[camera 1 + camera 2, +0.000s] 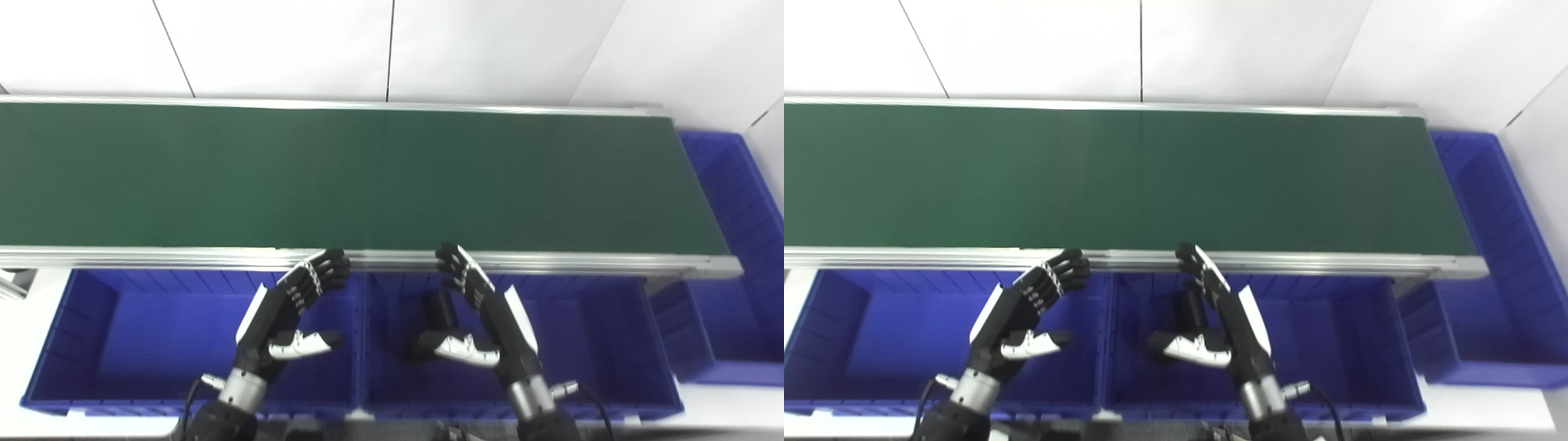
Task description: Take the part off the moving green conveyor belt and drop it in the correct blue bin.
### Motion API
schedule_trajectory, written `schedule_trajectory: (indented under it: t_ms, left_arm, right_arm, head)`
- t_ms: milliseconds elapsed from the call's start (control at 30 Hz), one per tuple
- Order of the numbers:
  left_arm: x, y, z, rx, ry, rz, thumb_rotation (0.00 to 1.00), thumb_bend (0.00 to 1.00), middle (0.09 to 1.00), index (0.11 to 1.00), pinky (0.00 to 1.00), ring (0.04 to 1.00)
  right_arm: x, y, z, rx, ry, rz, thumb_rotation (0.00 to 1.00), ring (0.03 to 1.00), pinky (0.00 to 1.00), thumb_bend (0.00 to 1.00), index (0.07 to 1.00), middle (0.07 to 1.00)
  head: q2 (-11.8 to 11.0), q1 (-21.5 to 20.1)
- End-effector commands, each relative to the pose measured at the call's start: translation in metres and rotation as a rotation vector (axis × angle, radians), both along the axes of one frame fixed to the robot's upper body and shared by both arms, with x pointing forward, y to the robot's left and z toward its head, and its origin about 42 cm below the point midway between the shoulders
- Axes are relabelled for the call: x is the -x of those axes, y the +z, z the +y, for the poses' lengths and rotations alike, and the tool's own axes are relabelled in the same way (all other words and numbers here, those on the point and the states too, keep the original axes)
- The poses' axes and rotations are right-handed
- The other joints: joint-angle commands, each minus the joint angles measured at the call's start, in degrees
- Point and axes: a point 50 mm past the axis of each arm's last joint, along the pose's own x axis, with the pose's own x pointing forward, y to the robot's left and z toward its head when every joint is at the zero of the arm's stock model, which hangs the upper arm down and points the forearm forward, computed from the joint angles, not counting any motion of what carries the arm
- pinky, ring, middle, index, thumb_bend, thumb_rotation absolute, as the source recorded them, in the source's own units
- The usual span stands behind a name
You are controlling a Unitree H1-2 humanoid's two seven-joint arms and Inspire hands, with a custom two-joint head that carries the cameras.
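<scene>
The green conveyor belt runs across the view with no part on it. My left hand hovers open over the near left blue bin, fingertips close to the belt's front rail. My right hand is open over the near middle blue bin, fingers stretched toward the rail. A dark part shows just left of the right palm, between the thumb and the fingers and inside that bin. The fingers are not closed on it.
The belt's aluminium front rail lies just ahead of both hands. A third blue bin stands at the belt's right end. A divider wall separates the two near bins. White wall panels rise behind the belt.
</scene>
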Motion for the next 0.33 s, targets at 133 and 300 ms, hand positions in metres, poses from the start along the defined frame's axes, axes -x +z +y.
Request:
schedule_trajectory:
  t_ms: [133, 300]
  left_arm:
    - [-0.0041, 0.0039, -0.0037, 0.011, 0.005, -0.055, 0.36, 0.92, 0.796, 0.807, 0.76, 0.778]
    - [-0.0055, 0.002, -0.0039, 0.01, 0.004, -0.053, 0.36, 0.91, 0.802, 0.811, 0.77, 0.783]
  right_arm:
    - [-0.0057, 0.0089, 0.0023, -0.027, 0.004, -0.084, 0.47, 0.868, 0.79, 0.88, 0.923, 0.892]
    - [-0.0077, 0.008, 0.0022, -0.023, 0.006, -0.084, 0.46, 0.869, 0.8, 0.88, 0.923, 0.895]
  head:
    - [-1.0, 0.0]
    - [-1.3, 0.2]
